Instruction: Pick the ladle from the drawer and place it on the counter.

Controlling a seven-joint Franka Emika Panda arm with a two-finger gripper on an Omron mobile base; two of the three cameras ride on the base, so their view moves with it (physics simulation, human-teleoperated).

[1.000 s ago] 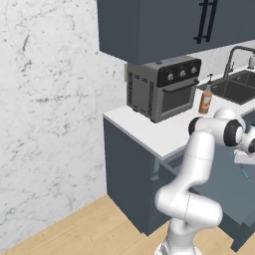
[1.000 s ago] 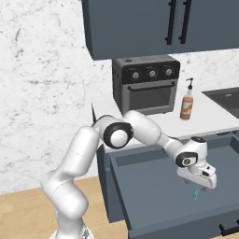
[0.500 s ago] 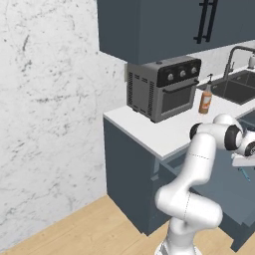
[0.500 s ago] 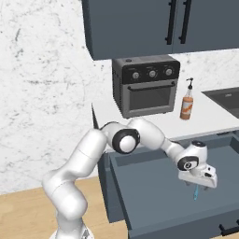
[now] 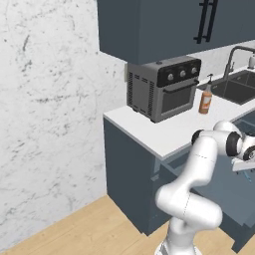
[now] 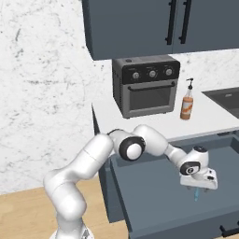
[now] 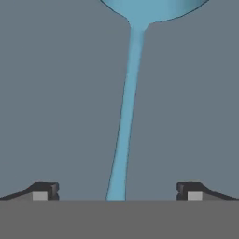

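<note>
Drawer [image 6: 154,191] is pulled out below the desk [image 6: 154,122], which is why the arm reaches low and forward into it instead of working on the white top. Gripper [image 6: 200,186] hangs just above the drawer floor, pointing down, jaws spread wide with nothing between them held; in the hand view the two fingertips [image 7: 44,190] stand well apart on either side of the ladle [image 7: 127,116] handle. Handle runs straight up the middle between the jaws, so the hand looks lined up to straddle it and close across the thin shaft; judging by that, this is the pre-grasp descent, pick not yet done, placing on the desk not started. Ladle lies flat on the dark slate drawer floor, toward the right part of the drawer, a bit of teal peeking just below the gripper in the right base view. Look: light teal-blue, thin straight handle that widens slightly toward the near end, small round bowl at the far end, cut off by the top edge of the hand view. Smooth, slim, probably light; thin handle could slip or twist if the jaws close off-centre. Toaster oven [image 6: 147,84] and orange bottle [image 6: 186,103] sit on the desk, well apart from the action.
</note>
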